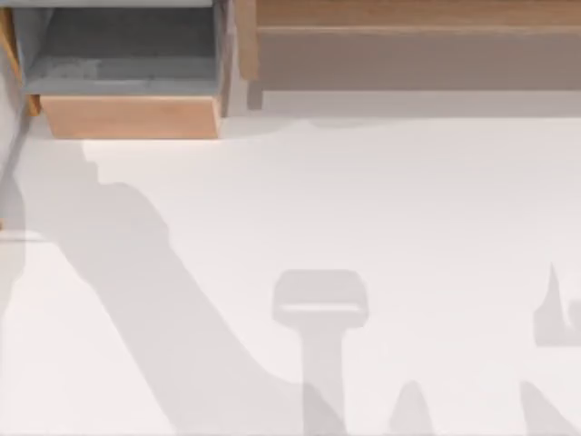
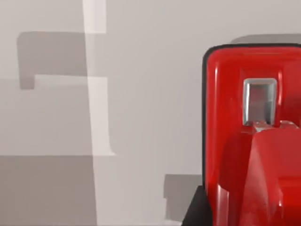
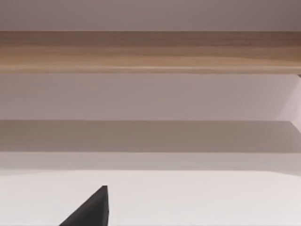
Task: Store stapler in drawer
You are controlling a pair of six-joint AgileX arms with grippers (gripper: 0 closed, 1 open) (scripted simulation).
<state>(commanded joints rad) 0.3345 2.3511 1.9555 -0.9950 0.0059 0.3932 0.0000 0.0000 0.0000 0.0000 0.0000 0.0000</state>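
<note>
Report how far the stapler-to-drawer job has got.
Done: the boxy drawer with grey inside and tan wooden front panel stands pulled open at the table's far left, nothing visible inside it. In hand: the glossy red stapler sits right under the left wrist camera, above the white table; a grasp cannot be confirmed. Left: carry it over and set it in the drawer.

The drawer (image 1: 127, 116) at the far left has a light tan wood-grain front panel and a mottled grey inside. The stapler (image 2: 254, 136) is glossy red with a black edge and a small silver inset. The table (image 1: 363, 209) is plain white with soft grey shadows.
</note>
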